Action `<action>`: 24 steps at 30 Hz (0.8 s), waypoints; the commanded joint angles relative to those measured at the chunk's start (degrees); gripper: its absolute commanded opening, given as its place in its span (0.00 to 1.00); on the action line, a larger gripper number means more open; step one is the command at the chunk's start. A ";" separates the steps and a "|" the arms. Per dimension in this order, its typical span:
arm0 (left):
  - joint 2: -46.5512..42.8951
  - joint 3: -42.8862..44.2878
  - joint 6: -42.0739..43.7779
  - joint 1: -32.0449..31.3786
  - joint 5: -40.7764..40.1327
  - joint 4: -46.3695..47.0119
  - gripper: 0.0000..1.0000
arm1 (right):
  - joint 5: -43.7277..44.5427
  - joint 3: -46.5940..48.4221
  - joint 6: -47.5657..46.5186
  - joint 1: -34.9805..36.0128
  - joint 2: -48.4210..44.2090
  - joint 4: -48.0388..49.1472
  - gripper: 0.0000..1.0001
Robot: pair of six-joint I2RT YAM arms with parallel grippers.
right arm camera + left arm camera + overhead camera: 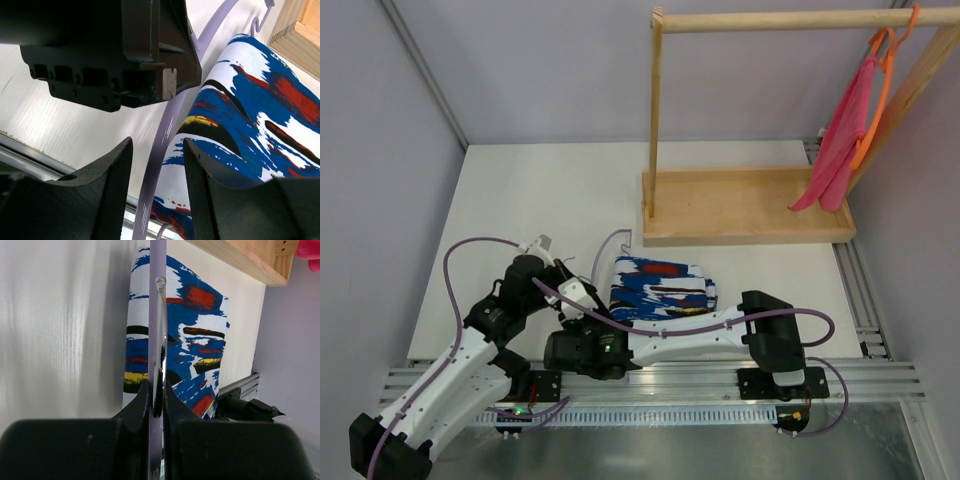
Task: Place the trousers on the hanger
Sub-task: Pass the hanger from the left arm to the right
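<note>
Left gripper (156, 390): pinching the hanger (157, 290).
Right gripper (157, 145): jaws spread, hanger bar between them.
Risk: closing could trap the bar alone, since the trousers (260, 115) lie beside its right finger.

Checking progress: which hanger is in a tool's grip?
The pale lavender hanger, clamped in the left tool; the orange hanger hangs on the wooden rail holding pink cloth.
</note>
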 commanded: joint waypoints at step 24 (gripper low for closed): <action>1.22 11.80 -2.35 -0.41 6.59 7.66 0.45 | 2.62 -16.07 -1.37 0.18 -24.46 11.54 0.04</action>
